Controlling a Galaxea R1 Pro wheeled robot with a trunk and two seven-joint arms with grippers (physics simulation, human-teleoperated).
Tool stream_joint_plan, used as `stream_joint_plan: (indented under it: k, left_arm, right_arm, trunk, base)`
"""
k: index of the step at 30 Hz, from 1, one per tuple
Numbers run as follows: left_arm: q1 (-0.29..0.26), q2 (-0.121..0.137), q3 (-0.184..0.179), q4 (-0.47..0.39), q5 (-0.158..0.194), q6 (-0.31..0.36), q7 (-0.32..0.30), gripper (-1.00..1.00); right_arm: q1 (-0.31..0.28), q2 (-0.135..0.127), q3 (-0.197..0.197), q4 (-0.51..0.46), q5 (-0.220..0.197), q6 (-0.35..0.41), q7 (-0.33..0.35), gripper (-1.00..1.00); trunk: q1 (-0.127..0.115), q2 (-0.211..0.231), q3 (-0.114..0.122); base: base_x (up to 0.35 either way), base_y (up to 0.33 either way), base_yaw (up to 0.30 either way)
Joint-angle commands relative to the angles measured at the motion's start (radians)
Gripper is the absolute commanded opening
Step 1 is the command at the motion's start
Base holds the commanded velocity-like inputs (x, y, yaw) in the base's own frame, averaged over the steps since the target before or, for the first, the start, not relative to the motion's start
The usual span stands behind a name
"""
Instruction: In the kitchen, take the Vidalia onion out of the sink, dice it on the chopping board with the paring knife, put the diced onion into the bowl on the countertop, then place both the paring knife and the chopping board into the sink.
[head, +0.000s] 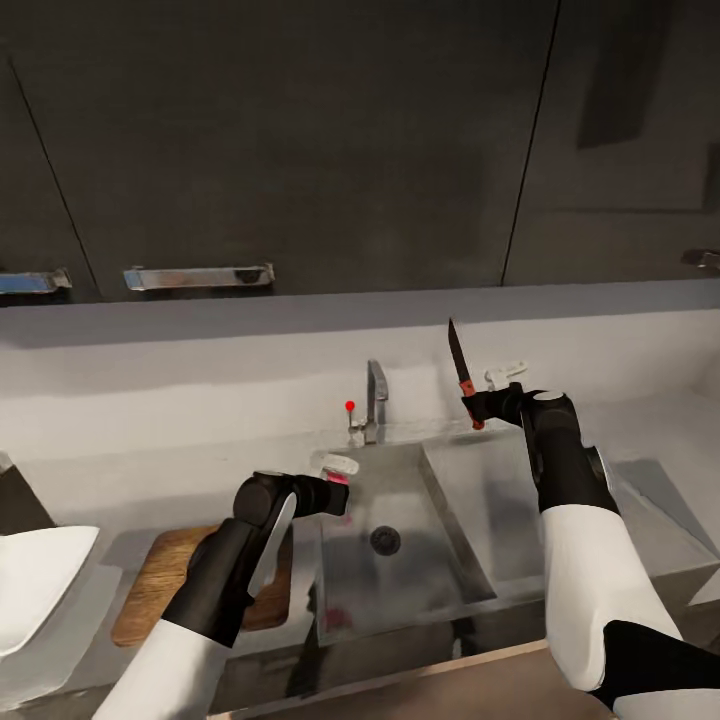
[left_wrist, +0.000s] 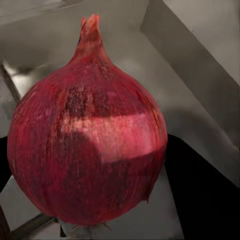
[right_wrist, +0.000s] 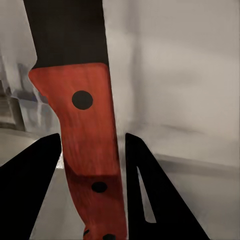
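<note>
Two end effectors are loaded. The left end effector (head: 338, 480) is closed on the onion (left_wrist: 87, 135), a red-skinned bulb sitting close in front of the left wrist camera, stem tip pointing away. In the head view a sliver of red shows between its black fingers, at the far left part of the sink (head: 440, 590).

Behind and to the left of this end effector, the chopping board (head: 165, 570) lies flat on the surface (head: 120, 470); the bowl (head: 40, 575) sits further left.

The right end effector (head: 490, 405) is closed on the knife (head: 460, 365) by its red handle, blade pointing up, above the far side of the sink near the faucet (head: 375, 400).

Hazards, as judged:
- The grip reaches little of the round onion, so a fast swing toward the board could let it slip and roll.
- The raised blade could strike the faucet or the left arm if both arms converge on the board.
</note>
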Motion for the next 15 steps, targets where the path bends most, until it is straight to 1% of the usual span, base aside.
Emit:
stream_joint_plan:
  k: [1, 5, 8, 15]
  left_arm:
    - [-0.001, 0.000, 0.000, -0.001, 0.002, 0.004, -0.002, -1.00]
    - [-0.001, 0.000, 0.000, -0.001, 0.002, 0.004, -0.002, -1.00]
    - [-0.001, 0.000, 0.000, -0.001, 0.002, 0.004, -0.002, -1.00]
    - [-0.001, 0.000, 0.000, 0.001, 0.002, 0.004, -0.002, -1.00]
  right_arm:
    - [-0.001, 0.001, -0.004, -0.001, 0.010, 0.001, 0.010, -1.00]
    - [-0.001, 0.001, -0.004, -0.001, 0.010, 0.001, 0.010, -1.00]
    - [-0.001, 0.001, -0.004, -0.001, 0.010, 0.001, 0.010, -1.00]
    - [-0.001, 0.001, -0.004, -0.001, 0.010, 0.001, 0.010, -1.00]
  trunk:
    - [0.001, -0.002, -0.002]
    - [0.001, -0.002, -0.002]
    - [0.001, -0.002, -0.002]
    - [0.001, -0.002, -0.002]
  base:
    - [-0.034, 0.251, 0.000]
    - [-0.079, 0.248, 0.000]
    - [-0.129, 0.179, 0.000]
    - [-0.040, 0.039, 0.005]
